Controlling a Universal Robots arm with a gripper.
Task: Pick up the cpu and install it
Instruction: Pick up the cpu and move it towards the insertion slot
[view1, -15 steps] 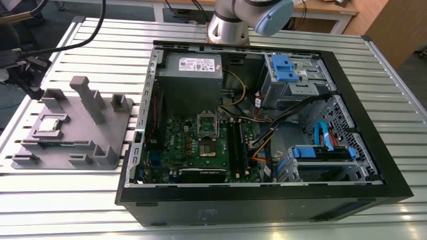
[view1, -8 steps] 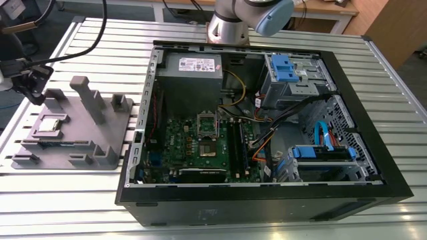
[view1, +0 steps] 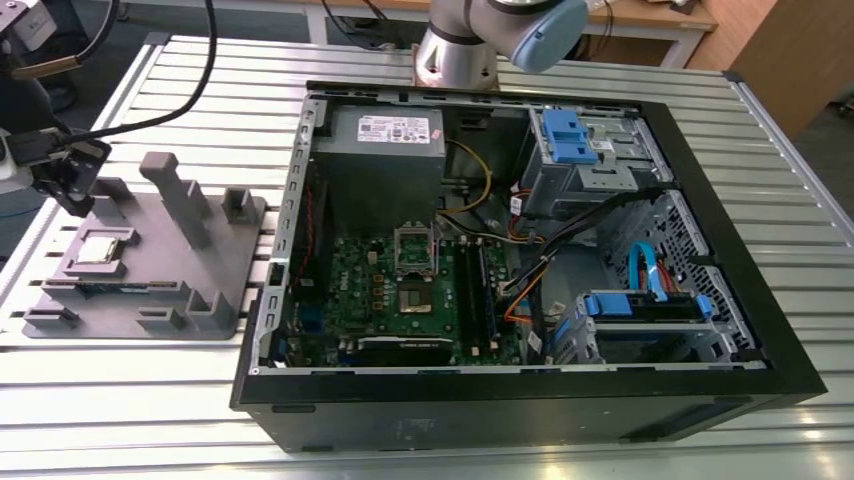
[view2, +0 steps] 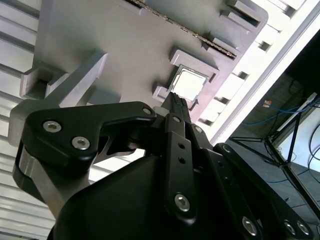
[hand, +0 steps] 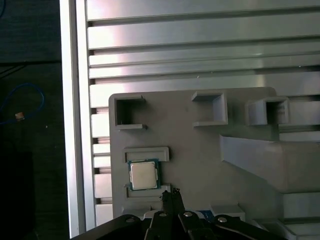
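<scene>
- Gripper (view1: 70, 195) hangs at the exterior view's left edge, over the grey holder plate (view1: 227, 290). In both wrist views its two slim fingers (hand: 165, 200) look pressed together with nothing between them, though a hair of gap at the tips could be hidden.
- Lying flat, silver top up, the cpu (view1: 104, 250) sits in a shallow recess of that plate, left of middle in the exterior view. In the first wrist view the fingertips end just beside one edge of the chip (hand: 144, 175), apart from it.
- I judge the step in hand to be the approach for the pick, since the chip is not yet gripped.
- To do it well, the jaws should part wider than the chip and be centred over it before they go down.
- Raised lips border the recess on two opposite sides, so the two free edges are the ones to take.
- A thin, flat chip offers little edge, so a light, square pinch and a level lift suit it.
- Close by on the plate stands the tall grey post (view1: 180, 200), which the arm should keep clear of.
- Well apart, at the centre of the exterior view, the socket (view1: 414, 300) sits on the green motherboard (view1: 360, 270).
</scene>
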